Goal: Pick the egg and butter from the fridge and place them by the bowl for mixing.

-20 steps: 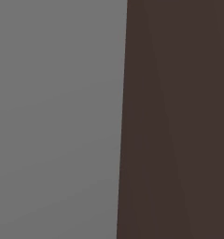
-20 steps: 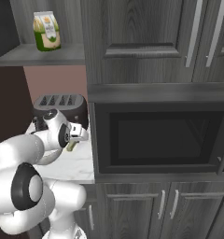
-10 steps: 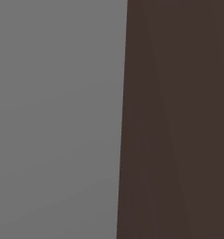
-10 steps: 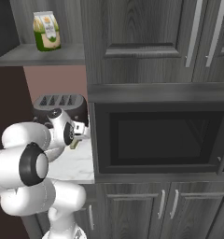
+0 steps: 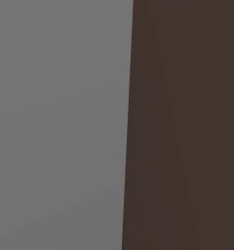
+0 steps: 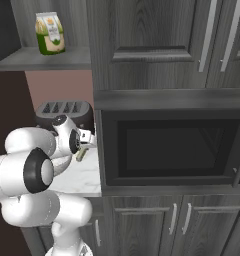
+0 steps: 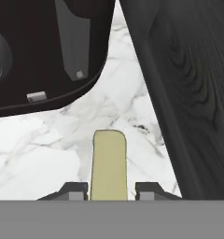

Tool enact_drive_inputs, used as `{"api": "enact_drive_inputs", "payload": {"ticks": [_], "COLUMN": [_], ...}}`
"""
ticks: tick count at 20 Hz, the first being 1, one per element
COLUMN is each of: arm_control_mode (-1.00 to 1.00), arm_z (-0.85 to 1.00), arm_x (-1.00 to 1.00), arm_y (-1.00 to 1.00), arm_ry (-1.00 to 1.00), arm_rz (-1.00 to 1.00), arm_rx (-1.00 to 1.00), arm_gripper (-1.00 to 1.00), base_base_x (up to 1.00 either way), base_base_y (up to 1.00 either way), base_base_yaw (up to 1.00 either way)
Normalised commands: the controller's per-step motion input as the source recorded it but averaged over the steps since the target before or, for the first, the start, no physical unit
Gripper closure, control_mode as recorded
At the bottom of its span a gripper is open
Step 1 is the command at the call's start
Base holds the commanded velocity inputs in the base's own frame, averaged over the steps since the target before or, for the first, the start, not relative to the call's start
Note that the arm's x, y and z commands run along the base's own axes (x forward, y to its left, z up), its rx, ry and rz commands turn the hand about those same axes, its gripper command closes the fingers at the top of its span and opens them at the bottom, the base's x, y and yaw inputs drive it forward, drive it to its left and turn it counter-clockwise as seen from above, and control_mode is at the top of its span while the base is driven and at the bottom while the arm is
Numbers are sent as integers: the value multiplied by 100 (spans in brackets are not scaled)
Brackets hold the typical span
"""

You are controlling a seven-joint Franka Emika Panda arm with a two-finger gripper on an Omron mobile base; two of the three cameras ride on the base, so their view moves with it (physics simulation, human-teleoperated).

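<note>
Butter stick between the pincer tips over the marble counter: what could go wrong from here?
1. The butter sits between the pincer tips, apparently above the marble counter; released here it could drop or roll.
2. The spot is cramped: the toaster is close on one side, the dark cabinet wall on the other.

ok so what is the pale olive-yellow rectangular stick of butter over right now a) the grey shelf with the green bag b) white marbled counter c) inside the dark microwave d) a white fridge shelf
b: in the hand view the pale olive-yellow stick of butter sits between the gripper fingertips above the white marbled counter, beside the black toaster.
</note>
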Motion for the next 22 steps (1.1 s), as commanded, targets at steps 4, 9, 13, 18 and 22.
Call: {"api": "enact_drive_inputs", "payload": {"ticks": [4, 9, 13, 18, 22], "arm_control_mode": [-100, -100, -100, -100, -100], "arm_z": [0, 76, 100, 100, 100], "arm_x": [0, -29, -99, -100, -100], "arm_y": [0, 3, 18, 25, 1], "arm_ry": [0, -9, -11, -2, -5], "arm_rz": [0, 0, 0, 0, 0], "arm_rx": [0, 0, 2, 7, 12], "arm_gripper": [-100, -100, -100, -100, -100], "base_base_x": [0, 0, 0, 0, 0], "base_base_y": [0, 0, 0, 0, 0], "base_base_yaw": [0, 0, 0, 0, 0]}}
